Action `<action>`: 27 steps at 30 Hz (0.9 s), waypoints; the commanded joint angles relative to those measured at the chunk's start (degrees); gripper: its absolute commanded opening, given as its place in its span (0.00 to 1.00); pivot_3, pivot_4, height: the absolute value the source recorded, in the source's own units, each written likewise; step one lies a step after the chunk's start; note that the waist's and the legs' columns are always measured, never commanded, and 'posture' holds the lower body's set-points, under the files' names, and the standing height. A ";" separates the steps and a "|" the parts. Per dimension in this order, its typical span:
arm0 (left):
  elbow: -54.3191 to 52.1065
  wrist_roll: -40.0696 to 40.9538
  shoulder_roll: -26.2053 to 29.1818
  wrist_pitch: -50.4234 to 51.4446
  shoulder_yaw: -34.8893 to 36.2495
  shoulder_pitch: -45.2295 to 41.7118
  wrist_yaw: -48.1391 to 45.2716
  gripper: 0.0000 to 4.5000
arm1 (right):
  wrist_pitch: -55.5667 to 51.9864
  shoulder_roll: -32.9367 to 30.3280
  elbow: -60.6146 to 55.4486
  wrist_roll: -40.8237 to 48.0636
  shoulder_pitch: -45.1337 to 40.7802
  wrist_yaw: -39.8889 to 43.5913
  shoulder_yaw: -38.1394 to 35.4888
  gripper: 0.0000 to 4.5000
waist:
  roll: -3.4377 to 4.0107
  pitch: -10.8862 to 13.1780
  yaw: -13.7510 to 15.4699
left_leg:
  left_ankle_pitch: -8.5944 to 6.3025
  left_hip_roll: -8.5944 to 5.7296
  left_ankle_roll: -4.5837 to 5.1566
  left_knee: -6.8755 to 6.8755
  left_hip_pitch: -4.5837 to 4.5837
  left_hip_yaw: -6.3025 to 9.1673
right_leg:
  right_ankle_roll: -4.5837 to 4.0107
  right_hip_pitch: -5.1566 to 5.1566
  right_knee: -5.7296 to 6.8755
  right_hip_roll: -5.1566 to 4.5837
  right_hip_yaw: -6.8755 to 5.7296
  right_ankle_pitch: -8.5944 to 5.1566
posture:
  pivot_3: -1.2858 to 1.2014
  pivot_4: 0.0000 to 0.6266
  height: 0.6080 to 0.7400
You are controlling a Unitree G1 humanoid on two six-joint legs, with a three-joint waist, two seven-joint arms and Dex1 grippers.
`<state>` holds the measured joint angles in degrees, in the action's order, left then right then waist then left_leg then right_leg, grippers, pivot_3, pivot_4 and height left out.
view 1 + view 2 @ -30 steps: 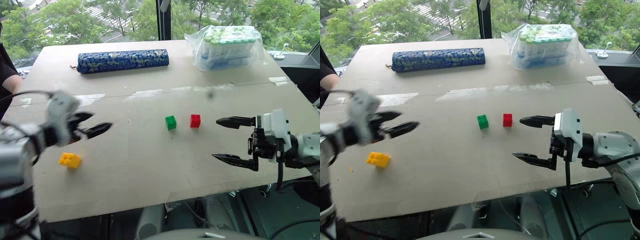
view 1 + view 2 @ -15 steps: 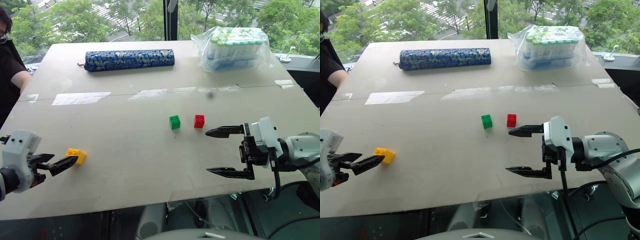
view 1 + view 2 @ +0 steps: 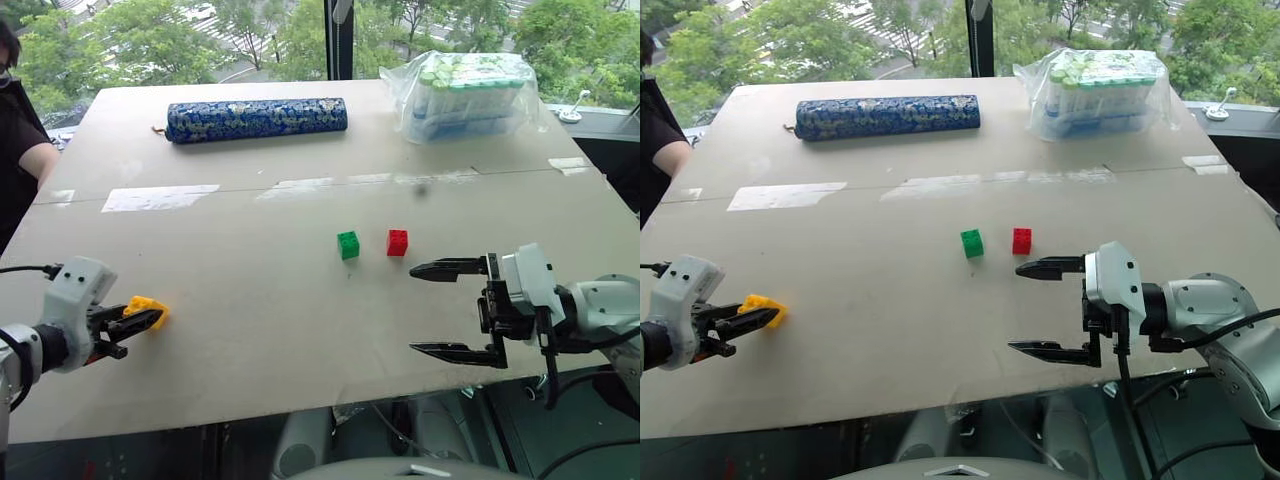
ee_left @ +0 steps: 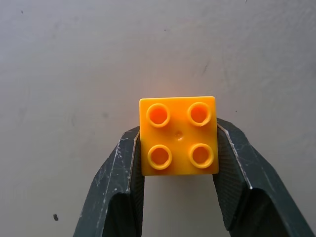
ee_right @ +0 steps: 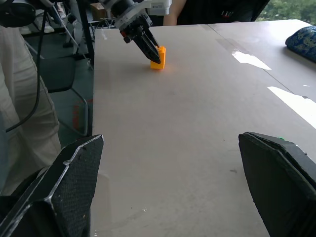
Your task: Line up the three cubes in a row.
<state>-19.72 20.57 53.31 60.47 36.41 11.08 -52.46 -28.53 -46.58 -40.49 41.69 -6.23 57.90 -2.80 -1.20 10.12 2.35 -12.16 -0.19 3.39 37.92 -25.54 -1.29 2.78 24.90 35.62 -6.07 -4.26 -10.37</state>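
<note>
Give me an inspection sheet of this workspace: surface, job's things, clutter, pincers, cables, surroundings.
Surface: pale board table with strips of tape across it.
Job's things: green cube and red cube sit side by side, apart, near the middle; yellow cube is far off near the table's left edge, studs up.
Clutter: long blue patterned cylinder and clear bag of green-capped tubes at the far edge.
Pincers: left pincer shut on the yellow cube, a finger on each side; right pincer open, holding nothing, on the near side of the red cube.
Cables: black cable by the right wrist.
Surroundings: window with trees behind; a person at the left.
</note>
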 commanded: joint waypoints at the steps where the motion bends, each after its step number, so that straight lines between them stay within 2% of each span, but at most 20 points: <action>1: -1.60 5.33 2.40 -6.46 -1.59 -4.22 -6.50 0.28 | 0.62 -0.10 -2.55 0.69 0.67 -1.90 -2.67 1.00 | -0.01 0.00 0.11 | 0.00 0.00 0.00 0.00 -0.01 0.00 | 0.00 0.00 -0.01 -0.02 -0.04 0.00 | 0.52 0.24 1.00; 4: 0.66 6.87 5.95 -12.89 -11.23 -11.82 -13.75 0.28 | 0.55 0.34 -3.03 0.64 2.10 -4.03 -3.66 1.00 | -0.02 -0.02 0.19 | 0.00 -0.02 0.00 0.01 -0.08 0.00 | 0.00 0.01 -0.07 -0.07 -0.15 0.01 | 0.52 0.24 1.00; 6: 6.28 4.47 6.86 -17.85 -20.44 -20.23 -17.06 0.28 | 0.65 0.63 -3.09 0.36 3.63 -5.28 -4.44 1.00 | 0.04 -0.03 0.37 | 0.01 -0.06 0.00 0.01 -0.08 0.00 | -0.01 -0.02 -0.08 -0.05 -0.24 0.01 | 0.52 0.24 1.00; 9: 19.20 -2.20 4.40 -27.43 -33.69 -34.18 -21.97 0.28 | 1.14 0.66 -3.69 -0.97 6.34 -6.79 -5.47 1.00 | 0.16 -0.07 0.43 | 0.02 -0.08 0.02 0.01 -0.02 -0.11 | -0.01 -0.05 -0.05 0.14 -0.42 0.02 | 0.52 0.24 1.00; 13: 35.52 -10.40 -0.36 -38.31 -45.91 -47.67 -27.96 0.28 | 0.76 -0.18 -5.78 -2.10 9.31 -8.37 -7.28 1.00 | 0.11 -0.07 -0.07 | 0.18 -0.08 0.31 0.08 -0.06 -0.17 | 0.00 -0.14 -0.02 0.42 -0.39 0.03 | 0.52 0.24 1.00; 18: 47.09 -15.37 -5.67 -46.99 -52.75 -57.36 -33.93 0.28 | -2.01 -2.03 -8.03 -2.90 11.12 -11.66 -9.18 1.00 | 0.05 -0.04 -0.12 | 0.08 -0.03 0.48 0.32 -0.18 -0.18 | 0.01 -0.15 -0.01 0.49 -0.38 0.02 | 0.52 0.24 1.00; 27: 58.58 -20.53 -9.66 -58.36 -55.05 -63.63 -36.17 0.28 | -3.83 -2.94 -8.86 -3.47 12.18 -14.27 -9.23 1.00 | 0.03 -0.05 0.06 | 0.06 0.02 0.51 0.42 -0.16 -0.14 | 0.03 -0.19 0.02 0.48 -0.38 0.02 | 0.52 0.24 1.00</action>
<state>37.60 1.21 43.79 4.07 -18.64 -50.99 -88.71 -32.44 -49.12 -47.52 38.23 5.88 44.22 -10.41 -1.17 10.07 2.41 -12.11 -0.17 3.91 38.36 -25.70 -1.40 2.81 24.69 35.65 -5.59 -4.66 -10.35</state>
